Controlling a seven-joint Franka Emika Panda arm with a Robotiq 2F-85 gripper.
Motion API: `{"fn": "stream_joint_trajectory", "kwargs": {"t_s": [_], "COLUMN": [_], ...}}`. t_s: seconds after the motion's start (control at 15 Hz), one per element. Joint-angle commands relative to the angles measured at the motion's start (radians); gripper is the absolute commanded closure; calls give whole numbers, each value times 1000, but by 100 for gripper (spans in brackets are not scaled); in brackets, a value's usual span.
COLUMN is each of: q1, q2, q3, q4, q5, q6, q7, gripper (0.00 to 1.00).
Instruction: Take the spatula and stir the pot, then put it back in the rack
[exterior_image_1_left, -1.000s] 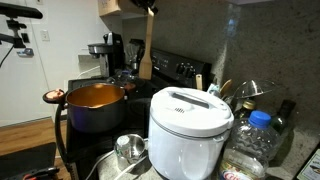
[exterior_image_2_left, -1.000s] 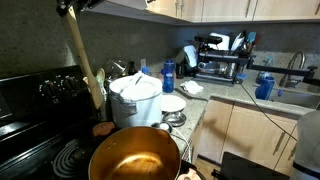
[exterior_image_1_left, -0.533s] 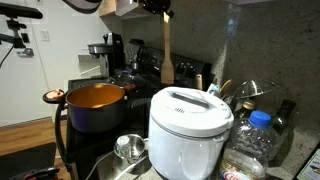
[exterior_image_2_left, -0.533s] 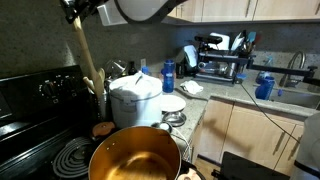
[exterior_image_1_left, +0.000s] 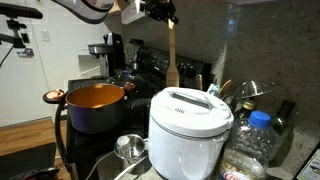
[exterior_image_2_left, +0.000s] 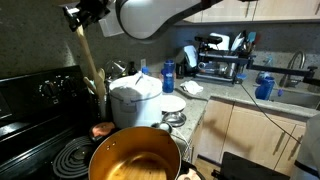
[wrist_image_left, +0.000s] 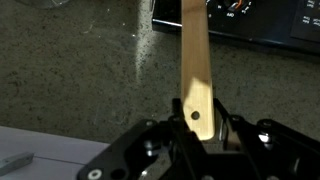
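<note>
No text can be read anywhere. The bottle label (exterior_image_1_left: 241, 170) at lower right is blurred, and the stove panel markings (wrist_image_left: 238, 8) at the wrist view's top right are too small.

In an exterior view, open air fills the middle of the frame above the pot (exterior_image_1_left: 95, 105) and the white rice cooker (exterior_image_1_left: 190, 125). The spatula (exterior_image_1_left: 172, 55) hangs there, clamped in the gripper (exterior_image_1_left: 166, 18), its blade in line with the stove's control panel (exterior_image_1_left: 186, 70). To its right, wooden utensil tips (exterior_image_1_left: 212, 88) stick up behind the cooker, and a water bottle (exterior_image_1_left: 255, 140) crowds the lower right. A steel cup (exterior_image_1_left: 130, 148) stands just beside the cooker's base. The pot's mouth lies uncovered, reachable from above in both exterior views. At upper left the wall (exterior_image_2_left: 40, 50) rises behind the spatula, with cabinets (exterior_image_2_left: 220, 8) along the top edge.
</note>
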Motion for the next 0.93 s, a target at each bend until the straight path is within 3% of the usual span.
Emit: {"fn": "stream_joint_trajectory", "kwargs": {"t_s": [0.0,0.47,0.87], "q1": [-20,-209,-265], "q2": [7,44,105], "q3": [7,77,125], "q4": [9,102,200], "q5": [-33,-465,-829], "q6": [14,100,93], "q7": [27,377,764], "gripper": [92,92,92]}}
